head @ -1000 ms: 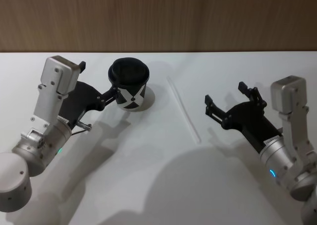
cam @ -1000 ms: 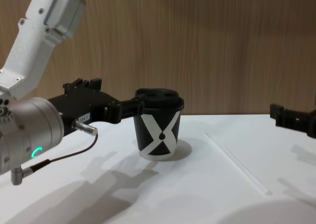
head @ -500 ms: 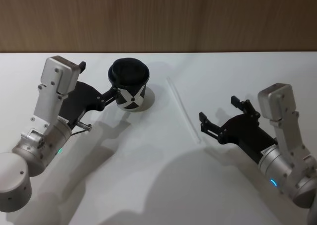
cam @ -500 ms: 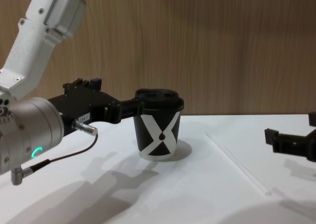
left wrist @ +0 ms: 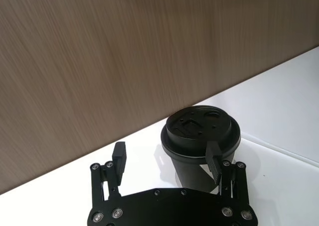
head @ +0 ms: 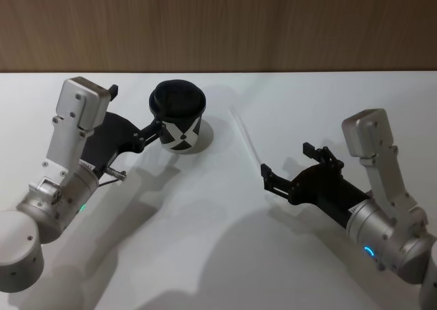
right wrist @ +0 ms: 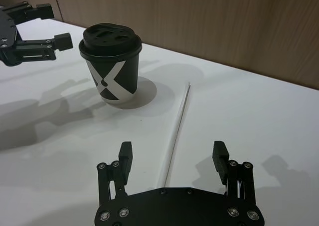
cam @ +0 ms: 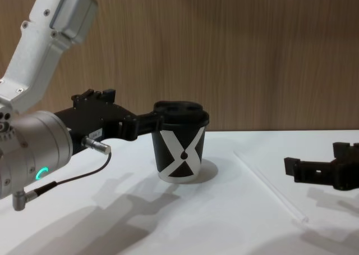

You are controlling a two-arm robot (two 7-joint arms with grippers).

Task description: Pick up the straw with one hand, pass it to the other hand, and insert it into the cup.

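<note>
While the straw (head: 246, 136) lies flat on the white desk (head: 328, 98), right of the cup (head: 179, 122) and apart from it, the right tool (head: 287, 161) hangs low at the straw's near end. Its fingers are spread wide and hold nothing. In the right wrist view the straw (right wrist: 177, 129) runs lengthwise between the two fingers, roughly centred. The step in hand looks like the first pick-up.

The left tool (head: 134, 108) sits just left of the cup, also released and empty. One finger is right against the cup wall under the lid; I cannot tell whether it touches.

The main risk is the straw itself. It is thin, round and light, so fingers that close a little too high would pinch air. A finger meeting it off-centre could roll it away across the desk. Going too low would scrape the fingertips on the desk. Any sideways drift of the left tool could nudge or tip the cup.
</note>
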